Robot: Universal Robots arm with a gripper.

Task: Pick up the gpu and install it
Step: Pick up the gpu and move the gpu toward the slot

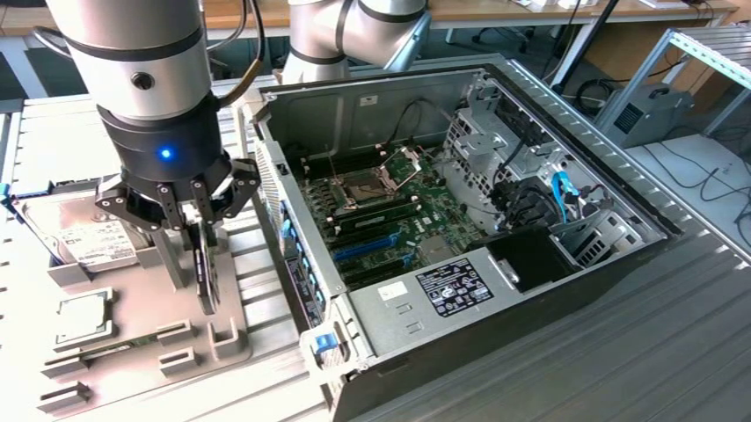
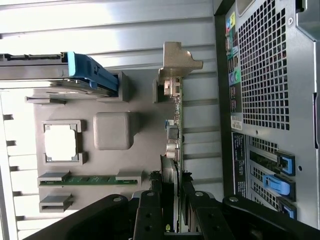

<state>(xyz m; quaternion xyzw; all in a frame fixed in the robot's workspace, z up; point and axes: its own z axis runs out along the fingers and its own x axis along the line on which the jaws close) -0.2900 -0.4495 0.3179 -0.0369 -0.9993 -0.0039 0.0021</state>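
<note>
Fingers (image 2: 150, 215) first: mine are pinched in on the gpu (image 1: 207, 277), one on each flat face and closed only as far as the thin card lets them. So yeah, the card is what I've got hold of. My gripper (image 1: 196, 230) has it by the upper edge near one end, and the card is upright on its long edge.

From the wrist, the gpu (image 2: 176, 125) runs away from my fingertips as a thin line and ends in the silvery bracket (image 2: 181, 59). It sits along the edge of the gray tray (image 1: 141, 286) that faces the computer case (image 1: 352, 105). I honestly can't tell if its lower edge is clear of the tray's holders or sitting in them.

Further out on the tray (image 2: 142, 160), the hard drive (image 1: 83, 237) is at the end where the bracket points. The CPU (image 1: 83, 312) is around the middle, toward the edge away from the case, and the RAM stick (image 1: 118, 352) is near the opposite end.

The case lies open on the ribbed metal table (image 1: 586, 369) just beside the tray, with its motherboard (image 1: 399, 211) facing up.
</note>
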